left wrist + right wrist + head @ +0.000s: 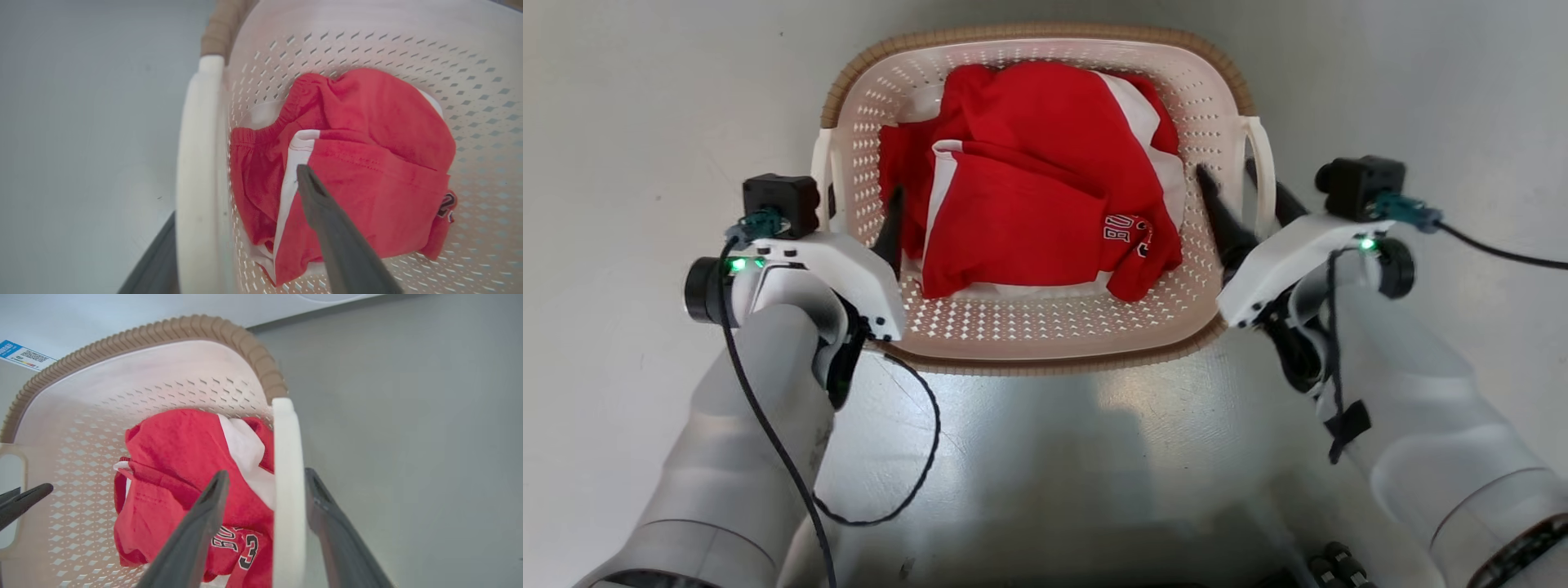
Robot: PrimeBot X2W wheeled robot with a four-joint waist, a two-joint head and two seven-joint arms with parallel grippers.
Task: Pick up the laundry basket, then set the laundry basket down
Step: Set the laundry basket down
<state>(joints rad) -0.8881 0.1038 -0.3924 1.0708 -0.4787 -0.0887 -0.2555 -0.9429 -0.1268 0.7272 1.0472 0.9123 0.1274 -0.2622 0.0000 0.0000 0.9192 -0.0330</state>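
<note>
Head view: laundry basket (1045,339) down on grey floor (613,122), red clothing (1045,180) inside, arms at either side.
Left wrist view: left claw (237,192) released, fingers spread astride white left handle (196,163).
Right wrist view: right claw (266,473) released too, straddling right handle (288,477).

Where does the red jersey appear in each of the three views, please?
Head view: red jersey upper centre, inside the laundry basket.
Left wrist view: jersey centre-right, right of the white left handle.
Right wrist view: jersey lower centre-left, left of the white right handle.
Shared landmark: the brown rim band.
</note>
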